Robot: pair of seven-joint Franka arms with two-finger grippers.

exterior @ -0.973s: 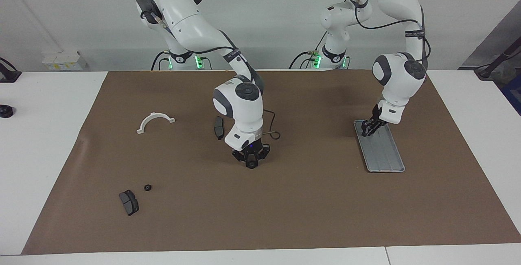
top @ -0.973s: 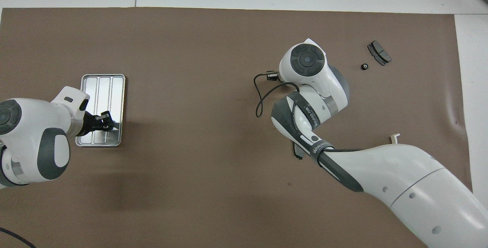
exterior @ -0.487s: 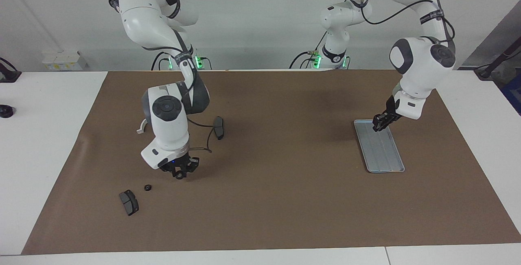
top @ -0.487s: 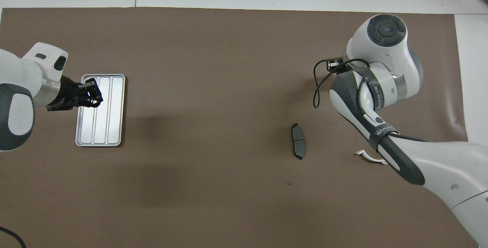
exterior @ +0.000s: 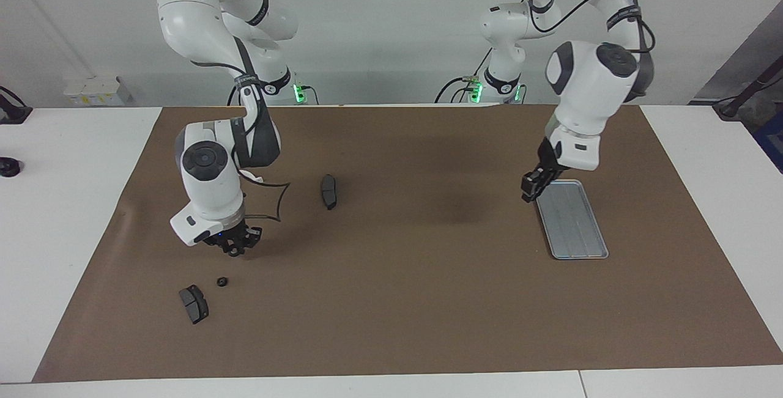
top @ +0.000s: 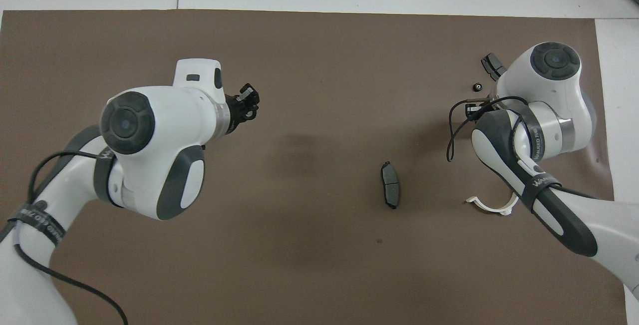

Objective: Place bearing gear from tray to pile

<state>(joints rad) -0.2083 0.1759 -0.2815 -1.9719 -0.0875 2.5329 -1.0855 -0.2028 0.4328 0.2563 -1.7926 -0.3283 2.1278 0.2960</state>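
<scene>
Findings, facing view. The tray [exterior: 575, 224] lay at the left arm's end of the table, its long axis running from eleven to five o'clock. No gear was visible on its ridged floor.

The left gripper [exterior: 530, 193] hung in the air just off the tray's eleven o'clock corner. Whether it was open, closed or carrying anything could not be determined.

The pile amounted to one black gear [exterior: 222, 282] at the right arm's end, with a brake pad [exterior: 194, 304] just beside it at seven o'clock.

The right gripper [exterior: 235, 246] hung low over the mat, and the gear lay close by at roughly six to seven o'clock. Its state and load could not be determined either.

Judgement: the right arm was far nearer the pile, so any drop would call for a short move toward seven o'clock.
</scene>
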